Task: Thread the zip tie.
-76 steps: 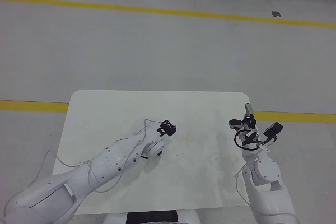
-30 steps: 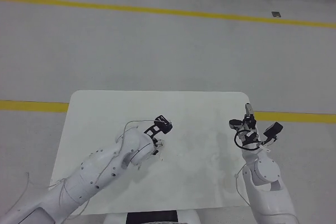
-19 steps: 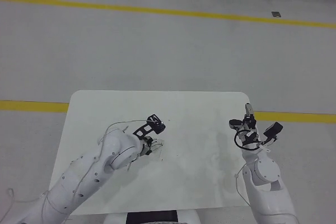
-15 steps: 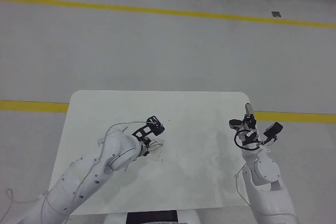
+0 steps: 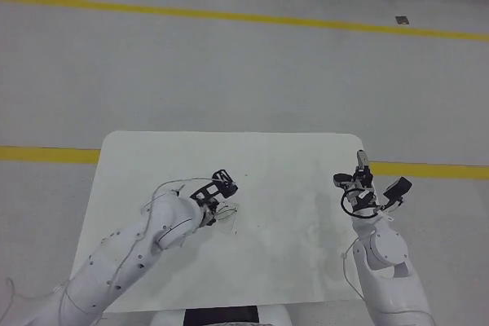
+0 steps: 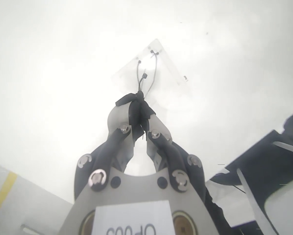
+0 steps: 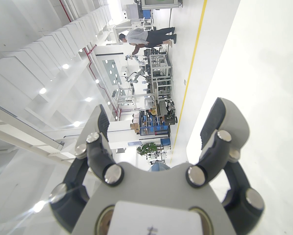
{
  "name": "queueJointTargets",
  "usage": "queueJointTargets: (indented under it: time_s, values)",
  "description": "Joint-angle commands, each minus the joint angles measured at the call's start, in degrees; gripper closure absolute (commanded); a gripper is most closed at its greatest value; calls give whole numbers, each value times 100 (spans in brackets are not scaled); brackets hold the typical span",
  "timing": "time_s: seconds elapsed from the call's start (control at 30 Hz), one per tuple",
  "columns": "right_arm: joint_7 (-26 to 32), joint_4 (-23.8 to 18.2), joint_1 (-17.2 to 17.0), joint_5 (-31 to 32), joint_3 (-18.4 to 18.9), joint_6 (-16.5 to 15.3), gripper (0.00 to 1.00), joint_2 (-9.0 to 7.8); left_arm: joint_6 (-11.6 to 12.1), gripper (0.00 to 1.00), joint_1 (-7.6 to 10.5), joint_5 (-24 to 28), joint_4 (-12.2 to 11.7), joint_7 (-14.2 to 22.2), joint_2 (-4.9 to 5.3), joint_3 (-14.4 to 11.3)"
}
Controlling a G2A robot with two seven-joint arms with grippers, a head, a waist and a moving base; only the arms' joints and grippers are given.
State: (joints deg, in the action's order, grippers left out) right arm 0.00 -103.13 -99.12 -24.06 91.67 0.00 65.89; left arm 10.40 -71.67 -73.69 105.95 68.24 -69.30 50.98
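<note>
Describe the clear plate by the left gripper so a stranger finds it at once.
On the white rectangular table, look near the middle, just past the tip of the left gripper. There lies a flat, see-through plastic plate; small holes with a thin dark zip tie rising from them give it away.

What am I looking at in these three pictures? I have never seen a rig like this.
This is a two-armed robot at a white table. The top picture looks down from above its arms. The other two come from a camera on each wrist. The left gripper is pinched shut on a thin zip tie, whose strands run to small holes in a clear plate on the table. The right gripper is open and holds nothing. It sits near the table's edge, facing the room.
</note>
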Motion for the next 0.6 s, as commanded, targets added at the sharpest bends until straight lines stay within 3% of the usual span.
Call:
queueJointTargets:
  time_s: [0.0,0.33,0.57]
  values:
    - [0,0,0,0,0,0,0,0,8,100,-157,-270,134,-143,56,127]
    - [0,0,0,0,0,0,0,0,908,100,-969,-699,675,-1480,339,792]
    - [0,0,0,0,0,0,0,0,908,100,-1218,-712,813,-2446,592,840]
